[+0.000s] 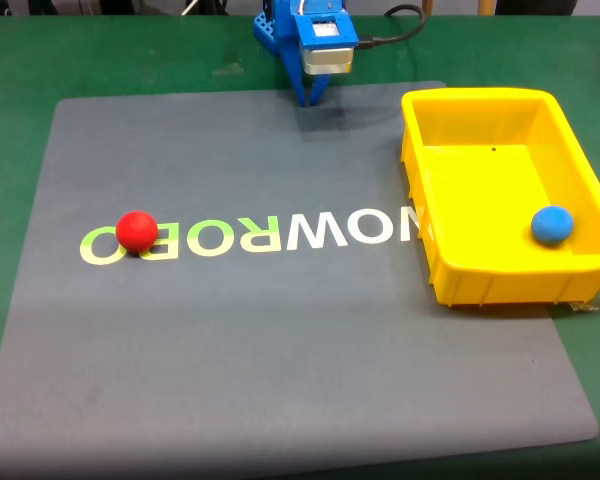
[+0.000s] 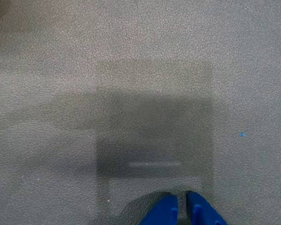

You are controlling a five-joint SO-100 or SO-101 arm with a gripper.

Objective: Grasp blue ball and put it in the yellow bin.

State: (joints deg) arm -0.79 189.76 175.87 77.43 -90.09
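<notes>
The end effector (image 1: 311, 97), fingers nearly together and empty, points down at the gray mat (image 1: 280, 330). The fixed view shows the blue ball (image 1: 552, 225) lying inside the yellow bin (image 1: 480, 280); the wrist view shows fingertips (image 2: 166, 211) over textured mat.

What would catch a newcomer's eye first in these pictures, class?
The bright yellow bin at the right of the fixed view, with the blue ball lying inside it. Next, the red ball on the grey mat's lettering at the left.

grey mat (image 1: 280, 340), green table (image 1: 100, 55)
</notes>
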